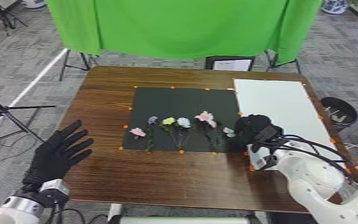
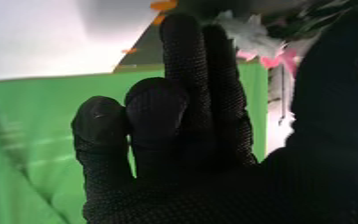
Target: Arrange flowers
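Over the right edge of the black mat (image 1: 189, 98) is my right hand (image 1: 257, 127), beside a small pale flower (image 1: 229, 132). Farther left on the mat lie a pink flower (image 1: 206, 118), a light blue one (image 1: 183, 122), a yellow one (image 1: 168, 121), a bluish one (image 1: 152, 120) and a small pink one (image 1: 138, 132). In the right wrist view my right hand (image 2: 189, 150) is open, and a whitish flower (image 2: 251, 37) appears between fingers and thumb, not visibly gripped. My left hand (image 1: 53, 155) stays open at the table's left edge.
A white sheet (image 1: 282, 105) lies on the table's right side, partly behind my right hand and forearm. Orange markers dot the edges of mat and sheet. Bare brown wood (image 1: 171, 177) runs along the near side. A green cloth (image 1: 180, 27) hangs beyond the far edge.
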